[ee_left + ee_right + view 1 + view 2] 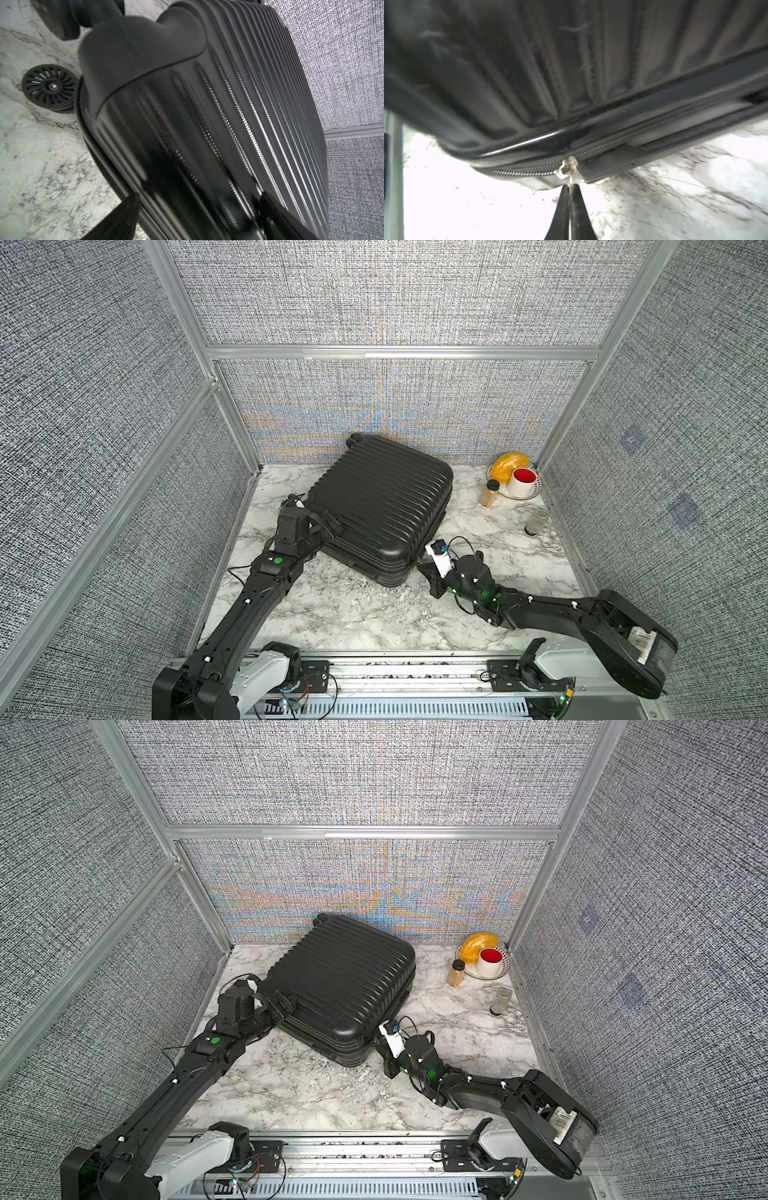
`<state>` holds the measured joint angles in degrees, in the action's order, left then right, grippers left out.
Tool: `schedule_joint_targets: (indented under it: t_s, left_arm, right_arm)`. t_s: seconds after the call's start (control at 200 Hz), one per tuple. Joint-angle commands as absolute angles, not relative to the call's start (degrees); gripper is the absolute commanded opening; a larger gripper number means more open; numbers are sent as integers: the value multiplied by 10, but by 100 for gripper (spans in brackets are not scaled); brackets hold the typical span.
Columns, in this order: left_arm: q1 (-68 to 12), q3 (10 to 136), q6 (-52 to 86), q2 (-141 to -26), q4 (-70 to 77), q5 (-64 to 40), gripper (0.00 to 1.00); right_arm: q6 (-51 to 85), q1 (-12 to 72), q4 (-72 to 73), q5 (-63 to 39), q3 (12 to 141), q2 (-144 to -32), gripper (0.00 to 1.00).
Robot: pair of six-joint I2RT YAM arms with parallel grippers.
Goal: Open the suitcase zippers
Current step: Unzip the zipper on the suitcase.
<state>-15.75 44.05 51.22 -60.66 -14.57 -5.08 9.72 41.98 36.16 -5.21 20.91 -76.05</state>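
The suitcase (380,506) lies flat on the marble bench (332,614), toward the back wall, ribbed shell up. It sits skewed to the bench edges, its wheeled end toward the rear left and its long axis running out to the near right.

The zippers (633,139) show only in the wrist views, as a blurred toothed track along the seam. One wheel (49,87) is plain and another is cut off at the frame edge.

The right tool (571,187) is pressed together, pinching the metal zipper pull (566,168) at the case's near corner, with its arm stretched low across the bench. The left tool (326,531) is spread, straddling the case's left edge from a raised, bent wrist. I cannot tell whether it touches the case.
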Motion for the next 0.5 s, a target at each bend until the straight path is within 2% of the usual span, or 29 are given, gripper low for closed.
schedule_joint_targets:
  t_s: [0.0,0.495]
  left_arm:
    - [-154,431,494,-616,-257,-15,89]
    - [-152,423,488,-628,-249,-24,87]
  right_arm:
    - [100,396,343,-26,216,-759,0]
    - [76,293,349,-79,269,-818,0]
